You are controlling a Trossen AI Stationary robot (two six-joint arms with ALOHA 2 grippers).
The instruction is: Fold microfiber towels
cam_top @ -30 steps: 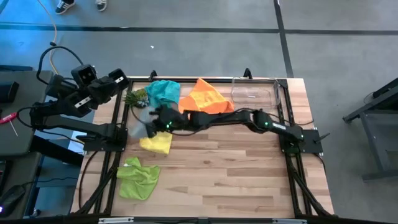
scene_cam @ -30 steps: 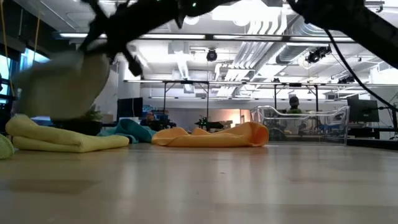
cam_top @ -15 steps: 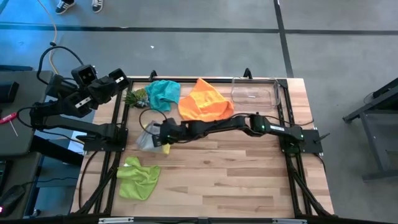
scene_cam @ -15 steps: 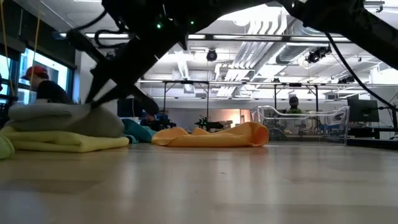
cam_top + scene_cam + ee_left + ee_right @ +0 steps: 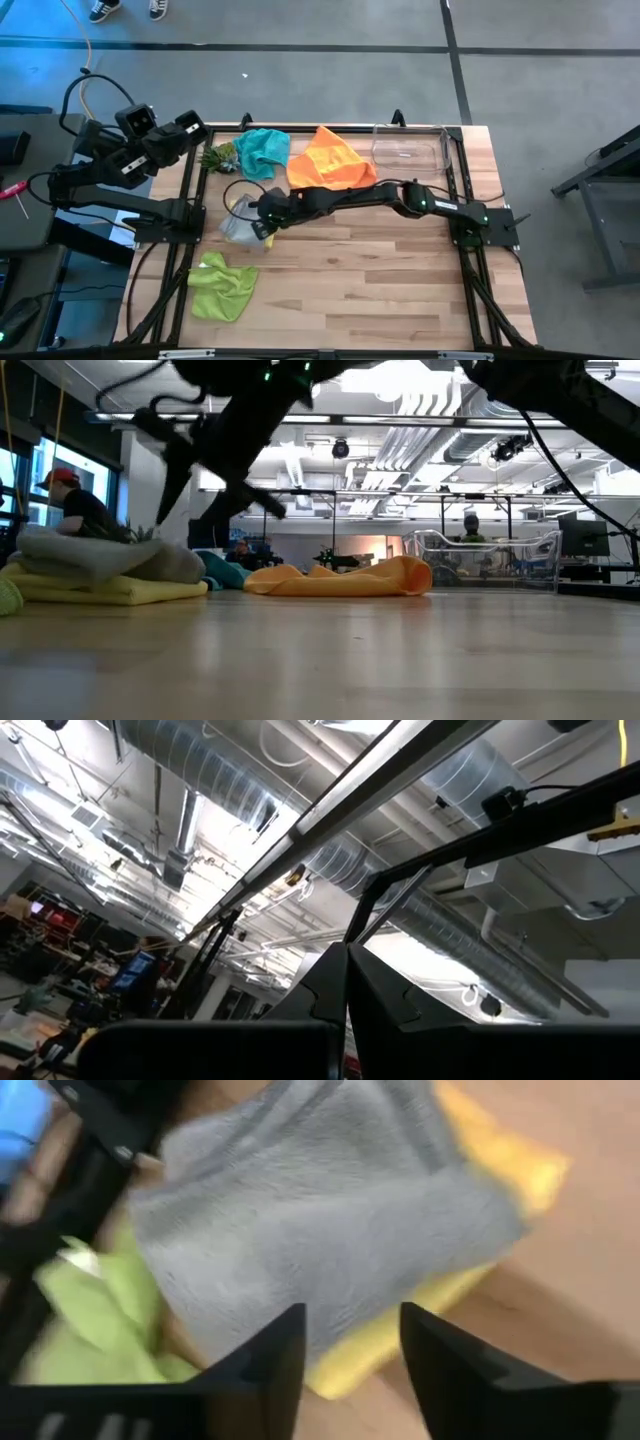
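The right gripper (image 5: 262, 213) hangs with its two dark fingers (image 5: 272, 1370) spread apart and nothing between them, just above the folded grey microfiber towel (image 5: 238, 224) and not touching it. That grey towel lies on top of the folded yellow microfiber towel (image 5: 520, 1165), whose edges show beyond it on two sides. The right arm (image 5: 400, 195) stretches from its base at the right edge of the wooden slat table (image 5: 380, 270) across to this stack.

Taking the grey-on-yellow stack as the landmark: the crumpled lime green microfiber towel (image 5: 223, 285) lies on the near side of it, apart from it on the table. The rumpled teal microfiber towel (image 5: 262, 150) lies on the far side of it, with a small green spiky plant-like object (image 5: 218, 156) just beside the teal one. The loosely heaped orange microfiber towel (image 5: 325, 162) sits beyond the stack and to its right, under the arm's reach, and a clear plastic bin (image 5: 405, 150) stands farther right again.

The left gripper (image 5: 190, 130) is held up beyond the table's left edge, well apart from the stack; its jaws are closed
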